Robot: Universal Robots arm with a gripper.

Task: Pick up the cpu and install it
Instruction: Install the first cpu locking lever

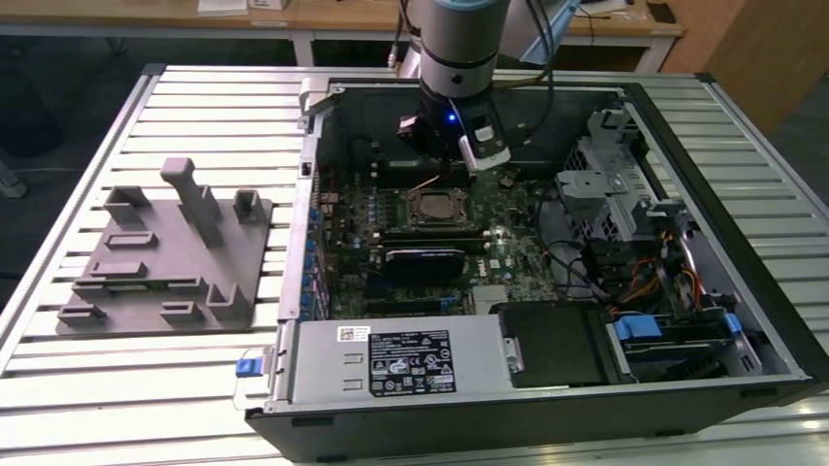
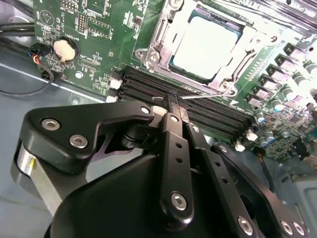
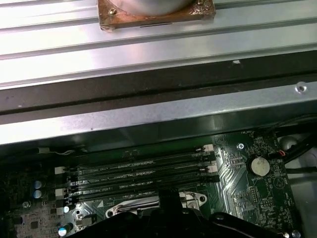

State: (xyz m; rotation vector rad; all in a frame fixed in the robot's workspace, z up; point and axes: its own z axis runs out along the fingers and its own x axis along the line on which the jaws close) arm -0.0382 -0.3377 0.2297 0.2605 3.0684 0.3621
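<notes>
- Silver-grey, the flat square cpu with its shiny metal top already lies inside the metal-framed socket on the green motherboard, as the second wrist view shows; in the exterior view the same chip sits near the middle of the open black computer case.
- Judging by that, the picking-up and placing look done; whether the chip is fully seated I cannot tell.
- The socket's frame appears open around the chip, with a thin wire lever reaching out to the gripper's fingertips, so locking seems left to do.
- The black gripper has its fingers pressed together at the end of the socket's thin wire lever, just above the dark memory slots beside the socket.
- In the exterior view the gripper hangs just over the board, beyond the socket.
- The grey plastic fixture block rests on the slatted metal table, well apart from the case, to the exterior view's left.
</notes>
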